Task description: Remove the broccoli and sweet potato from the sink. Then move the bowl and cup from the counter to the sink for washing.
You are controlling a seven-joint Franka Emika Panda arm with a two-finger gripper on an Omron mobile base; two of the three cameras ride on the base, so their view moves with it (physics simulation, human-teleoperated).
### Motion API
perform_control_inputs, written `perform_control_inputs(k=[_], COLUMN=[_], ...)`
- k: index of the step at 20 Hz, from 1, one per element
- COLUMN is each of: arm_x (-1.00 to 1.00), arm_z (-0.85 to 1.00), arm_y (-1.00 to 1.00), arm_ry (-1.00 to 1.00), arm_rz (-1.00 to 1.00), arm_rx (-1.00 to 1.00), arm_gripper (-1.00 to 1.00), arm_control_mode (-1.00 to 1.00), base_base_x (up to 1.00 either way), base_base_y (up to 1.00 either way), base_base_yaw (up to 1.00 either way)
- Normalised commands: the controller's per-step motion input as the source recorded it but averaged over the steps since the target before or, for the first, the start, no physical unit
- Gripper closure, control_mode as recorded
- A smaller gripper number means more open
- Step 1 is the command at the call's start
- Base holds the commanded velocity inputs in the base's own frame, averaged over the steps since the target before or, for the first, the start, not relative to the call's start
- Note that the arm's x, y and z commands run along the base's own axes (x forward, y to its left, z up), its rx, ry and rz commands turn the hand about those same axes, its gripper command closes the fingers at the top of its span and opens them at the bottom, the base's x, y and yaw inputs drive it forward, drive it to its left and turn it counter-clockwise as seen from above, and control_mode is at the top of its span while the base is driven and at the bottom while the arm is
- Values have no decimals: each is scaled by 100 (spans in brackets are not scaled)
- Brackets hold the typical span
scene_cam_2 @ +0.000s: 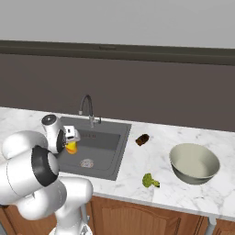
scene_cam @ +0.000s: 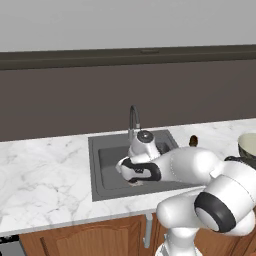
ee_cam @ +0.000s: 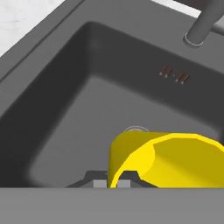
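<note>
The gripper [scene_cam_2: 70, 143] is pinched tight on the rim of the yellow cup [ee_cam: 168, 159], with the sink [ee_cam: 65, 109] right under it.

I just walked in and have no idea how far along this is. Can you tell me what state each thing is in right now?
cup: held in the shut jaws, tilted, over the sink basin.
sink: basin holds no vegetables.
broccoli: lying on the counter, near its front edge.
sweet potato: lying on the counter, right of the sink.
bowl: upright on the counter, empty.
faucet: no water running.
</note>
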Motion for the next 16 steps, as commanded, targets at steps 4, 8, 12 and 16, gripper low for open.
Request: perform_control_inputs(k=[4,8,12,16], arm_x=[9,3,4,5], arm_z=[-8,-6,-3,-5], arm_y=[8,2,0,0], arm_ry=[0,0,0,0], arm_rz=[2,7,11,14], arm_rx=[2,2,2,0], arm_gripper=[100,100,100,100], arm_control_mode=[-100,-100,-100,-100], base_base_x=[0,0,0,0], base_base_y=[0,0,0,0], base_base_yaw=[0,0,0,0])
